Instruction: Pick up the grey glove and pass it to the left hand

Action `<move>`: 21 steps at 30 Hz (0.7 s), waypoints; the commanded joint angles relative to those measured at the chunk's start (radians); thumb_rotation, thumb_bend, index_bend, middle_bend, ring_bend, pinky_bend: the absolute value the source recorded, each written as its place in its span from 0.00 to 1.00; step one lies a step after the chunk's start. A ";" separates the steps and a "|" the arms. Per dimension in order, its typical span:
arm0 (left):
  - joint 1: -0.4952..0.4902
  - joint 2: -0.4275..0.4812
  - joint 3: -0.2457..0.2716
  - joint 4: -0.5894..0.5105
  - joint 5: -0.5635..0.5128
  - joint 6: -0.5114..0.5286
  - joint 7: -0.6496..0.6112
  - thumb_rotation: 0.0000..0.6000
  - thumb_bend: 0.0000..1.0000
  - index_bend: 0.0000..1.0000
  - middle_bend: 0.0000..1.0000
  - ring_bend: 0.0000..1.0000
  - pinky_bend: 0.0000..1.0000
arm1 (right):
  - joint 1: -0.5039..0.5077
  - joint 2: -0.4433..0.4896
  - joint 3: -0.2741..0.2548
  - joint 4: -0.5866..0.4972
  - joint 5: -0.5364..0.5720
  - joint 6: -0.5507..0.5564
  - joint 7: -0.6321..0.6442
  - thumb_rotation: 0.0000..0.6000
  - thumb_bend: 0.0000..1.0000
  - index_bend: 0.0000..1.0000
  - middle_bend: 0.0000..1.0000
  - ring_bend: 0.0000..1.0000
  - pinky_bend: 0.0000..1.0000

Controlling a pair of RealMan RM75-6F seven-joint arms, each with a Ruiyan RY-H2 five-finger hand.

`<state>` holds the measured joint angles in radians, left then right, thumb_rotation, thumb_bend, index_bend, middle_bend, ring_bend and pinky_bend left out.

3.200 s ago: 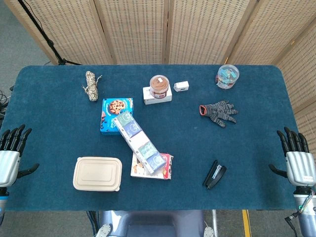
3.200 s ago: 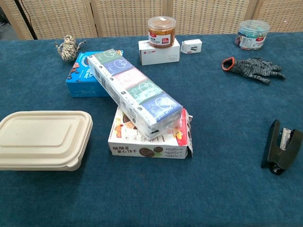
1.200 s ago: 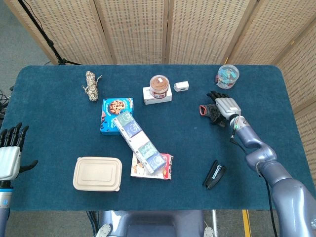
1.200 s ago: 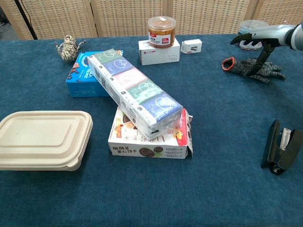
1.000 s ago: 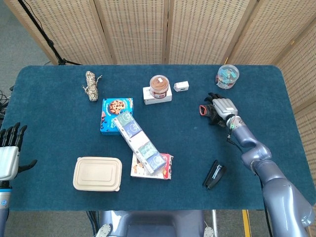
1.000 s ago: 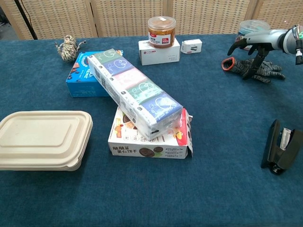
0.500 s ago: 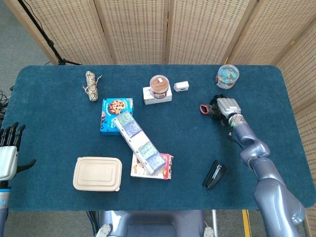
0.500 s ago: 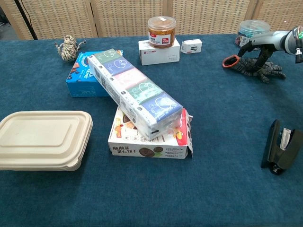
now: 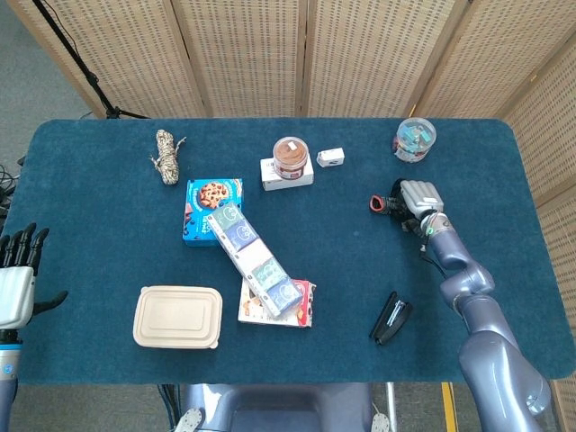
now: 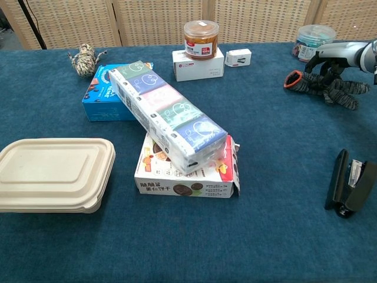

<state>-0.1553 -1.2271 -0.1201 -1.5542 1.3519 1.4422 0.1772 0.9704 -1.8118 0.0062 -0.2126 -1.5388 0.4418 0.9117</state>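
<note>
Closing my right hand point(image 10: 333, 61) over the grey glove point(image 10: 323, 86) from above, I had it bunched at the far right of the desk point(image 9: 108, 225), fingers curled into the fabric so it would lift cleanly. My left hand point(image 9: 16, 274) waited spread and empty at the near left edge, well apart.

A folding screen point(image 9: 297, 54) of pale wood frames and woven cane panels spans the top of the head view, with another panel angling down the right edge. Below it a table point(image 9: 108, 261) covered in dark blue cloth fills most of the frame. Grey floor point(image 9: 36, 90) shows at upper left, where a black stand leg point(image 9: 112, 112) crosses it. The light is even and soft.
</note>
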 commanded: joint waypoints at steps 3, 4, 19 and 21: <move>-0.016 0.012 0.004 -0.024 0.013 -0.027 -0.010 1.00 0.00 0.00 0.00 0.00 0.00 | -0.033 0.008 0.010 0.002 0.003 0.135 0.001 1.00 0.47 0.56 0.53 0.50 0.68; -0.024 0.020 0.006 -0.036 0.021 -0.039 -0.013 1.00 0.00 0.00 0.00 0.00 0.00 | -0.040 0.011 0.014 0.000 0.004 0.171 -0.004 1.00 0.47 0.56 0.53 0.50 0.68; -0.198 0.167 -0.033 -0.236 0.099 -0.236 -0.014 1.00 0.00 0.00 0.00 0.00 0.00 | -0.073 0.184 0.090 -0.326 0.007 0.637 -0.256 1.00 0.47 0.57 0.53 0.50 0.68; -0.246 0.194 -0.052 -0.259 0.094 -0.297 -0.014 1.00 0.00 0.00 0.00 0.00 0.00 | -0.072 0.217 0.113 -0.424 0.014 0.681 -0.361 1.00 0.47 0.57 0.54 0.50 0.68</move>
<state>-0.3517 -1.0673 -0.1485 -1.7807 1.4461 1.2016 0.1683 0.9006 -1.6569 0.0793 -0.5068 -1.5332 1.0478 0.6850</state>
